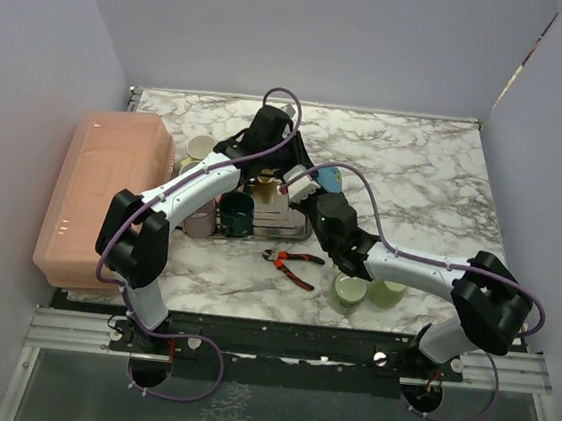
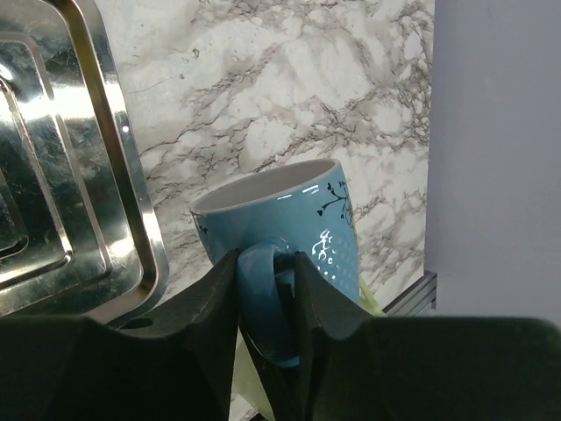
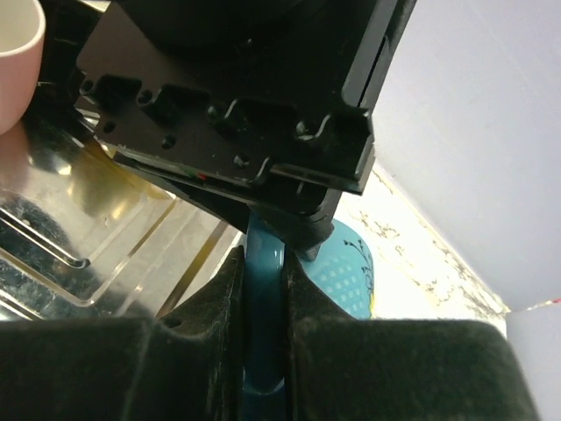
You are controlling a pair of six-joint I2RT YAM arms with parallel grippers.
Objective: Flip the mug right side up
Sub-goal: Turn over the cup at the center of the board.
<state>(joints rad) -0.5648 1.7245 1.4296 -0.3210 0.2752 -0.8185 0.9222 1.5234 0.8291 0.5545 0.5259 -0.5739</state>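
1. On my left wrist feed the blue mug (image 2: 307, 219) has its rim near the middle of frame. Its long axis runs roughly across the fingers, with the mouth pointing to the top of frame.
2. The handle faces the camera and sits between the left gripper (image 2: 266, 260) fingers, which press on both its sides.
3. The right gripper (image 3: 263, 256) is clenched on a narrow blue part of the mug; handle or wall, I cannot tell.
4. The mug sits just beside the metal tray (image 2: 131, 219), over the marble table (image 2: 263, 88); whether it touches the table, I cannot tell.
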